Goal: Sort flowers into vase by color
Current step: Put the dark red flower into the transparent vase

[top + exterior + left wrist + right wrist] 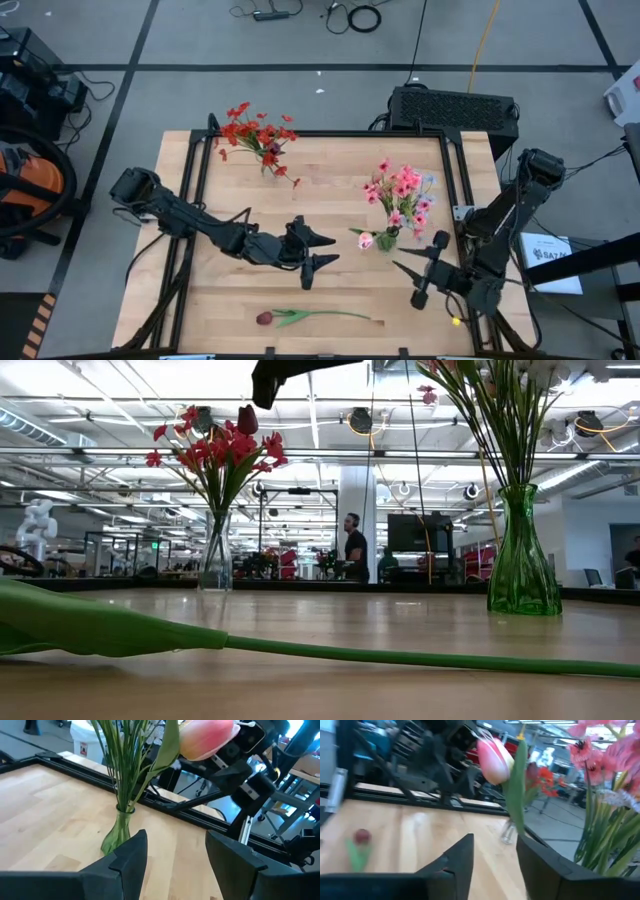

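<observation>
While a dark red tulip is left lying flat near the table's front edge, its stem pointed to the right, two vases are seen already filled. Red flowers are held in a clear vase at the back left; pink blossoms w/ a pale grey-blue bunch are stood in a green vase at the right. A pink tulip is seen leaning out of the green vase, towards the left. The left gripper is poised mid-table, jaws half open, nothing between them. The right gripper is placed just beside the green vase, jaws apart, nothing gripped.
</observation>
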